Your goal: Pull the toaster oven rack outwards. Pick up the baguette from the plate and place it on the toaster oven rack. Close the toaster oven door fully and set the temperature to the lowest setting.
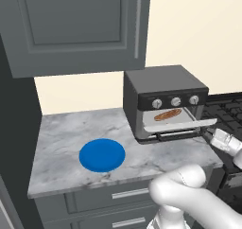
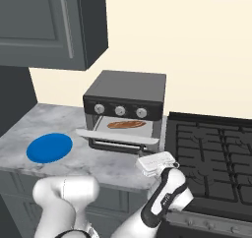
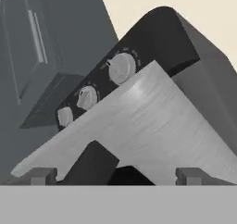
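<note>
Marble counter [image 1: 61, 138]: spread tool [image 2: 156, 163] sits just below the lowered toaster oven door [image 2: 118, 135], baguette [image 2: 126, 125] already inside.

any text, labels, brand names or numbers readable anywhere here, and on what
No words, brands or numbers can be read.
Fine light marks ring the knobs on the toaster oven: too small and blurred to read.
The toaster oven door, the plate, the cabinet and the stovetop carry no text.
</note>
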Robot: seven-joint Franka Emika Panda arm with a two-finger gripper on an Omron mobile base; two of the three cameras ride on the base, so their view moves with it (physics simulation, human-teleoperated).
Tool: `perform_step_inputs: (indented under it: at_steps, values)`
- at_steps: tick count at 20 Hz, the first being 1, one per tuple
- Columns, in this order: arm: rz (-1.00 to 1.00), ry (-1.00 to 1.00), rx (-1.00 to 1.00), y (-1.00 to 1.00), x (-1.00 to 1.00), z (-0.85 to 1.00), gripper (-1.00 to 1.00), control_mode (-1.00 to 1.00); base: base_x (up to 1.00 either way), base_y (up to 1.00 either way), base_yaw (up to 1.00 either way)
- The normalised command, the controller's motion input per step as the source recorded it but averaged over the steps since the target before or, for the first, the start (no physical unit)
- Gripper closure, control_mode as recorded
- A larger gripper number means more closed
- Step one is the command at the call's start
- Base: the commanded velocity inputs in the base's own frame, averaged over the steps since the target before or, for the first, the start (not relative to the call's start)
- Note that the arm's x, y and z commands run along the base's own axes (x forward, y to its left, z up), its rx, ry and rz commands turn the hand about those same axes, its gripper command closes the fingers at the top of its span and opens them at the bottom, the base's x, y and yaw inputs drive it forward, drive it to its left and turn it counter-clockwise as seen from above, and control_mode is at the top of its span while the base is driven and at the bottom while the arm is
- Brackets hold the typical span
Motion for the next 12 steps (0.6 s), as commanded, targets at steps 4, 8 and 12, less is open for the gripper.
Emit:
perform_step_inputs:
  at_steps: [4, 8, 12]
  values:
    - [0.2, -0.03, 0.27, 0.0, 1.0, 0.86, -1.0, -1.0, 0.0, 0.0, 0.0]
    - [0.14, 0.0, 0.23, 0.0, 1.0, 0.64, -1.0, -1.0, 0.0, 0.0, 0.0]
    - [0.12, 0.0, 0.21, 0.0, 1.0, 0.64, -1.0, -1.0, 0.0, 0.0, 0.0]
